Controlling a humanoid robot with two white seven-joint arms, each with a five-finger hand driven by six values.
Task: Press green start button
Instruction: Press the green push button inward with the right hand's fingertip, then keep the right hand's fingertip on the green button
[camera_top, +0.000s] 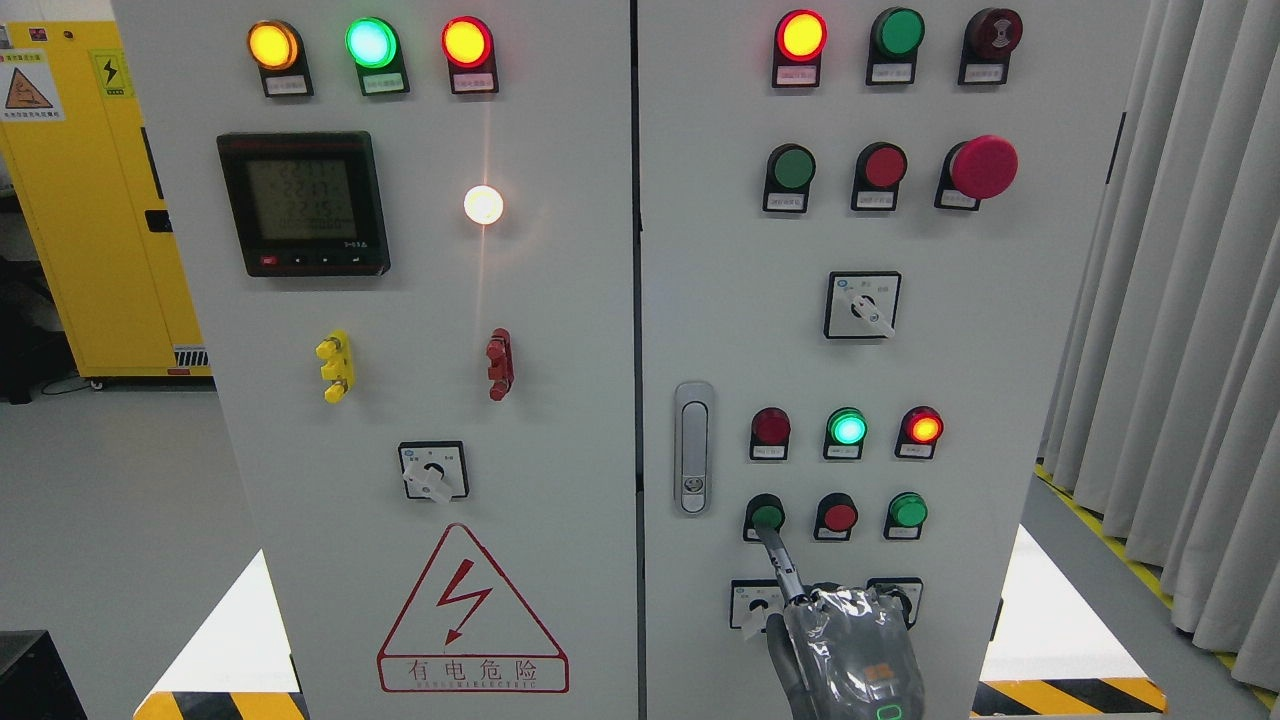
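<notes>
You will find the green start button (767, 516) low on the cabinet's right door (1000, 330), just right of the door latch (692, 447); the right hand (850, 650), partly cut off below, has one extended finger (780, 565) touching it, other fingers curled, gripping nothing.

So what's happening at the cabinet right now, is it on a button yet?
One robot hand reaches up from the bottom edge to the right-hand door of the electrical cabinet. Its extended finger has its tip at the green push button on the left of the lower button row, beside the red button. Whether the button is actually pressed in cannot be told. No other hand is visible.
</notes>
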